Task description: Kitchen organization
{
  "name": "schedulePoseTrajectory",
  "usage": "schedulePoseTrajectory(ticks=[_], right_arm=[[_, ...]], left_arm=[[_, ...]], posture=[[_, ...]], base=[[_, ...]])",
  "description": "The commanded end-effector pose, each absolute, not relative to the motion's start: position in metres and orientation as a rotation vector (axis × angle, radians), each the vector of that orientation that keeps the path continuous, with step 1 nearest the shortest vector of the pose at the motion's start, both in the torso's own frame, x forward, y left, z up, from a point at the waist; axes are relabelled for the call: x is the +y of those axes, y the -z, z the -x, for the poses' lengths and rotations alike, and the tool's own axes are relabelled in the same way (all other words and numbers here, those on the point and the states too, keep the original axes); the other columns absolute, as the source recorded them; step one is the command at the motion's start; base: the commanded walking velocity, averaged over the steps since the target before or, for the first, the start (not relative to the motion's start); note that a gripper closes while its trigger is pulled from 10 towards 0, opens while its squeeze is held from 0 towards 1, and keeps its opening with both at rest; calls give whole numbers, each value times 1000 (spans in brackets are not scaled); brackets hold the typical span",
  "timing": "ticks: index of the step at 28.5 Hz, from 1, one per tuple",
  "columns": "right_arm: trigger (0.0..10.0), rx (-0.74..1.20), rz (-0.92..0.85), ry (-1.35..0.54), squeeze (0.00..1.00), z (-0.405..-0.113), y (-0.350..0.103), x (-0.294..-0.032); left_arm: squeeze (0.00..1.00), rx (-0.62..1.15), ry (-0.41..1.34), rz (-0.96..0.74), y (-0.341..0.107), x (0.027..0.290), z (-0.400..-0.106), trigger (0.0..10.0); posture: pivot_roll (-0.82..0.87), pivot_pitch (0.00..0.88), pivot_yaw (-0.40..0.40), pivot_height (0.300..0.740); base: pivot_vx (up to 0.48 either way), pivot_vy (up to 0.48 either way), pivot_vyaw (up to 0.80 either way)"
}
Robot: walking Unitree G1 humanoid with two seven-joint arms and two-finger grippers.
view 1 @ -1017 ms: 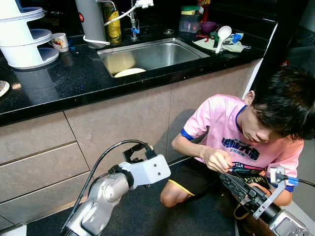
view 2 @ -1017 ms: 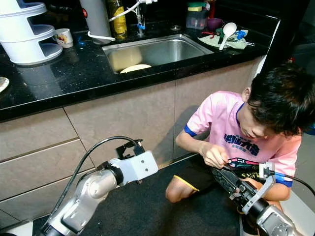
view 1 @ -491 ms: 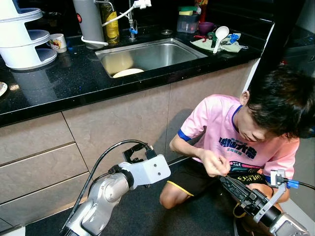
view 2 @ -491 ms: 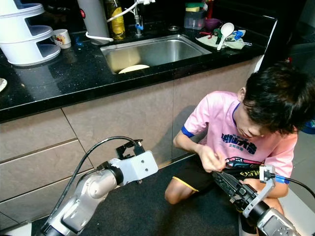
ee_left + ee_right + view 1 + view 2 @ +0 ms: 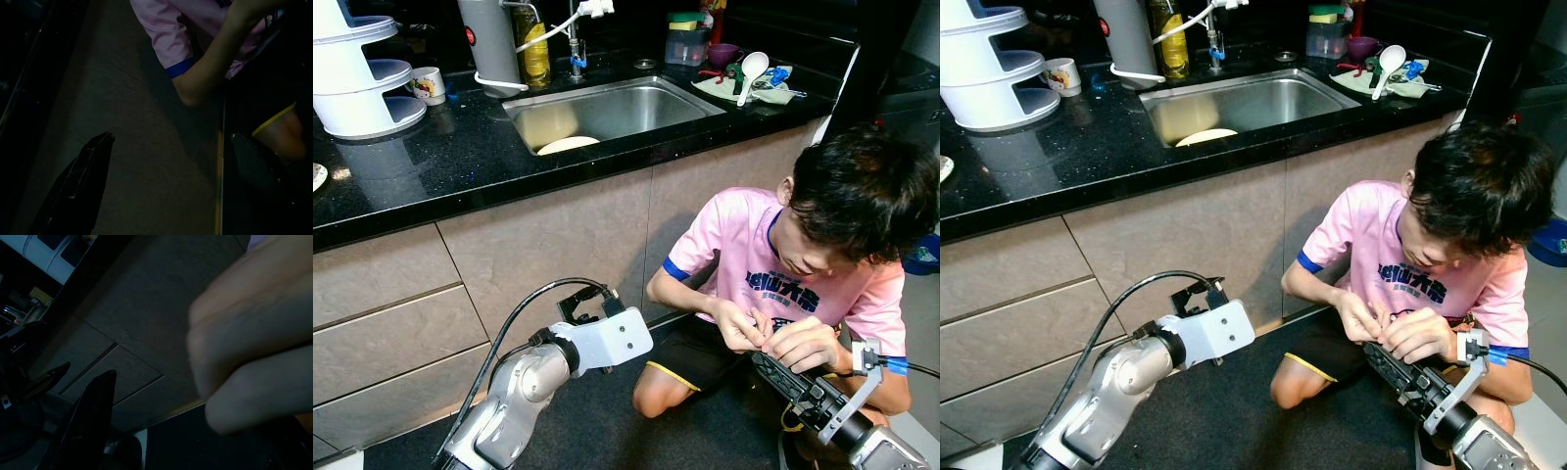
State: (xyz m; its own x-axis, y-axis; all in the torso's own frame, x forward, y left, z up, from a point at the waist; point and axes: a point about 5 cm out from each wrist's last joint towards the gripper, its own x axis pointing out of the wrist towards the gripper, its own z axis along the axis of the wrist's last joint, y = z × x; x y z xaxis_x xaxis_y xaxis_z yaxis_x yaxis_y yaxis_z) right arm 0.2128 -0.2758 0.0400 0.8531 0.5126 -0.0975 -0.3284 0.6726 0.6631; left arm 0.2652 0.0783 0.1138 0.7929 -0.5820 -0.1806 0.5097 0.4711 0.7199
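Note:
I am low in front of a black kitchen counter [image 5: 431,166] with a steel sink [image 5: 646,106] holding a pale plate [image 5: 568,145]. My left gripper [image 5: 172,138] is open and empty, pointing at the grey cabinet front beside a person's arm. In the head view it sits behind its white wrist housing [image 5: 612,338]. A person in a pink shirt [image 5: 754,255] crouches on the right with both hands [image 5: 773,333] on my right gripper [image 5: 773,370]. In the right wrist view one black finger [image 5: 93,411] stands far to the side, and the person's hand [image 5: 249,347] hides the other.
On the counter stand a white tiered rack [image 5: 362,69], a mug [image 5: 429,84], a grey cylinder [image 5: 494,44], a yellow bottle [image 5: 536,54], and a white spoon [image 5: 751,70] on a cloth. Cabinet drawers [image 5: 391,294] face me. Dark floor [image 5: 607,421] lies between my arms.
The person has leaned in lower and brought a second hand onto my right gripper. My left arm has stayed where it was.

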Motion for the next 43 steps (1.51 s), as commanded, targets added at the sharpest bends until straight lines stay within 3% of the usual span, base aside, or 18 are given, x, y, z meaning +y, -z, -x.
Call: schedulePoseTrajectory(ticks=[1,43], right_arm=[[10000,275,-682,-489,0,-217,-44,-274],[10000,261,-678,-482,0,-223,-49,-275]], left_arm=[[0,-82,676,-861,-113,79,-266,10000],[0,-82,675,-860,-115,80,-268,10000]], posture=[[-42,0,-5,740],[-58,0,-4,740]], base=[[0,0,0],[0,0,0]])
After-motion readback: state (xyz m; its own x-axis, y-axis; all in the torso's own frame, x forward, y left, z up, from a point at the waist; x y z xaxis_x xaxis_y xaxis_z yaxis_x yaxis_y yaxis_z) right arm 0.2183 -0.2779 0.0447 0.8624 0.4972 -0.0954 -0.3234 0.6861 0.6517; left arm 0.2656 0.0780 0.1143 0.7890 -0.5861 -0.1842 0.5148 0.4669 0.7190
